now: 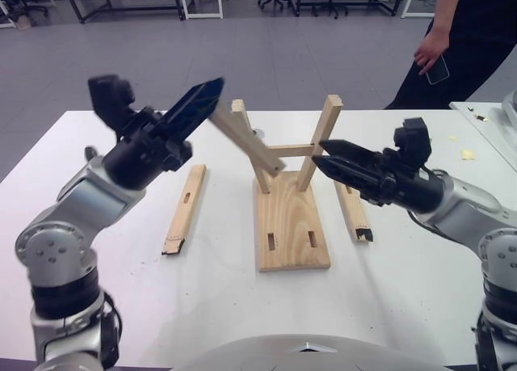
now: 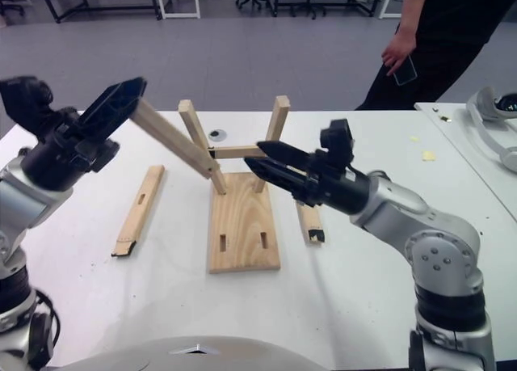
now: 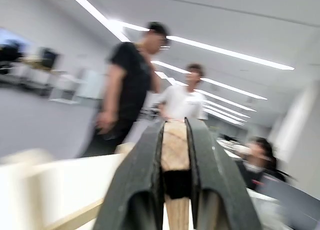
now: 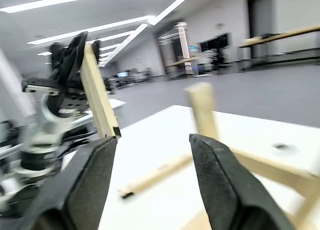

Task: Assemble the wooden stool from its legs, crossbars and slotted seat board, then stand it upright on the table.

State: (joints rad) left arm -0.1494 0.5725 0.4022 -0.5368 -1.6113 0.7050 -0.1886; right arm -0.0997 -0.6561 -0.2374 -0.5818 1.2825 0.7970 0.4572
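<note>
**Held crossbar slanted over seat board: collision risk**

A loose leg (image 1: 184, 209) lies on the surface (image 1: 388, 306) at the left. The left tool (image 1: 212, 92) is clamped on the upper end of the held crossbar (image 1: 250, 145). Its long axis slants down and rightward, with the lower end just beside the standing leg pair (image 1: 327, 127) at the far end of the seat board (image 1: 292, 225). The right tool (image 1: 327, 155) hovers near the crossbar (image 1: 292, 150) with fingers apart and empty. If struck, the pair could be levered out. At this tilt, jamming in a loose leg's slot is likely.
</note>
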